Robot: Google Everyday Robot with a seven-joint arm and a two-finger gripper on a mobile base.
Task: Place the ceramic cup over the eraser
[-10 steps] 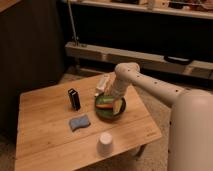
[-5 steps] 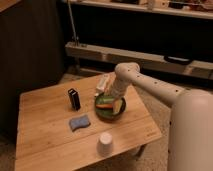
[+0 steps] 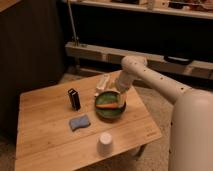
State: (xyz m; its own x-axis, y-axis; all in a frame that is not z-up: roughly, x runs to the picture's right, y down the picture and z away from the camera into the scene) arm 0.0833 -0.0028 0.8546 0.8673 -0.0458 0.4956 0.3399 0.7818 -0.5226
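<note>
A green bowl is sitting on the wooden table, right of centre, with the gripper hanging over its rim at 1 o'clock. Something orange is lying inside the bowl. A wavy blue pad is lying at the bowl's 8 o'clock, and a flat white bar at its 11 o'clock, by the table's far edge

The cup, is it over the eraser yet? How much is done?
Nothing looks done yet. The ceramic cup stands alone near the table's front edge, apart from the eraser. The hand is by the green bowl, touching neither. Left: grab the cup, cover the eraser.
</note>
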